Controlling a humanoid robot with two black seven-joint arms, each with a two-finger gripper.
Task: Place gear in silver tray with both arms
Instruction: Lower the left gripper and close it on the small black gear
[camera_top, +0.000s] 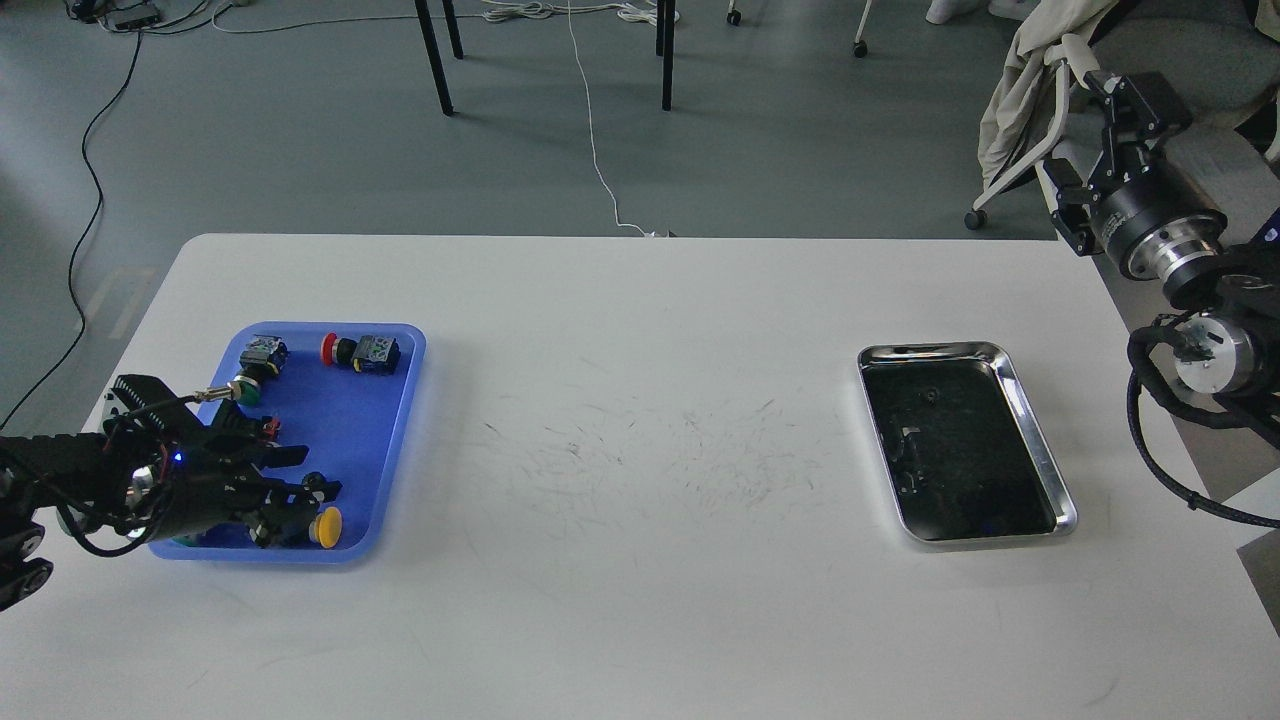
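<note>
White tabletop (640, 400): carrying both trays, well apart.
Silver tray (1040, 440): lying at the right side, holding nothing.
Blue tray (400, 420): sitting at the left, holding small push-button parts.
Left tool (300, 475): hovering over the blue tray, fingers parted, gripping nothing visible.
Right tool (1095, 130): hanging off-table, fingers spread, empty.
Yellow button (326, 526): resting just below the left tool.

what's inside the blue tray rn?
In the blue tray: a red-capped button with its grey switch block, another switch block, a green-capped button, a yellow-capped button. The left pincer covers the near-left part; what lies under it is hidden.
</note>
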